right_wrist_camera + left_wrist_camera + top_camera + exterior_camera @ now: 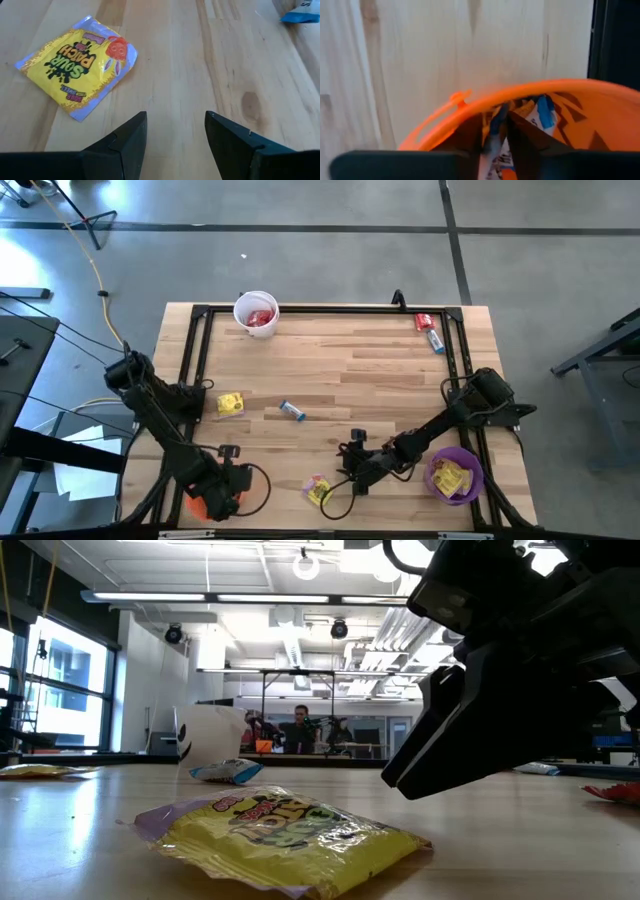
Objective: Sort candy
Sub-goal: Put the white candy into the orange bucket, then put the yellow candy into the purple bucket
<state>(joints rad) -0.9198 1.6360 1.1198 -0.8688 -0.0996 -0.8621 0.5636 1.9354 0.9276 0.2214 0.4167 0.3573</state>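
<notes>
My left gripper (497,119) is at the table's near left corner, pointing down into the orange cup (580,115), and is shut on a slim blue-and-white bar (495,131). More blue-and-white bars (545,111) lie in that cup. My right gripper (176,120) is open and low over the bare wood near the table's near edge. It touches nothing. A yellow packet (80,65) lies flat on the wood just ahead of it, also in the high view (318,491) and the low view (285,837). My left gripper pinches the blue-and-white bar between its two fingers (472,140), coming from above and pointing down. The bar's end (496,124) shows in the narrow gap between them, inside the orange cup's rim. Whether the bar rests on the candies below is hidden by the fingers.
The purple cup (470,458) with yellow packets stands behind my right gripper, near the right rail. The white cup (240,310) with red packets is at the far edge. Loose on the wood: a yellow packet (230,404), a blue bar (292,411), and a red packet (425,321) with a blue bar (436,340) at the far right.
</notes>
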